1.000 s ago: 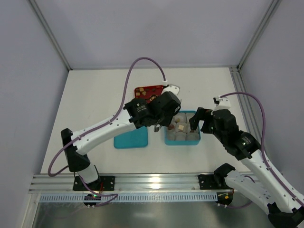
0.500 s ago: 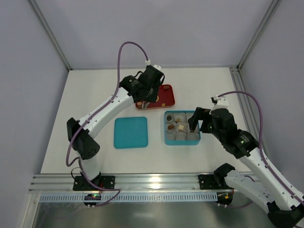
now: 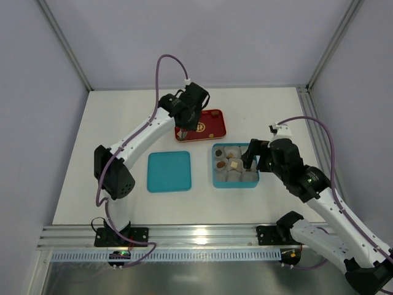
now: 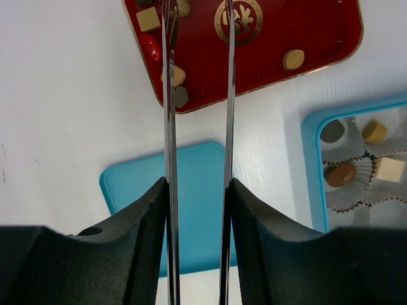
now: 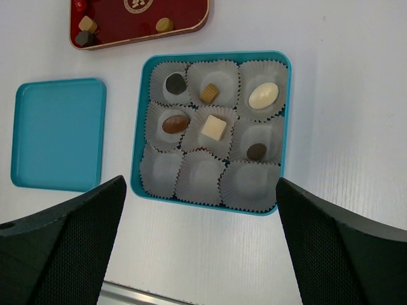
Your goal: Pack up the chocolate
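- We count six chocolate pieces (image 5: 214, 127) in the teal square box (image 5: 216, 54); three pale paper cups (image 5: 200, 178) are empty.
- Left end effector (image 4: 198, 13) half-spread over red rectangular tray (image 4: 286, 25); right end effector (image 5: 200, 183) wide apart.

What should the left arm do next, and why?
Probably lower the left gripper onto a chocolate near the tray's edge, then close on it. The gripper hangs partly open over several there with nothing between its jaws, and the box has three empty cups.
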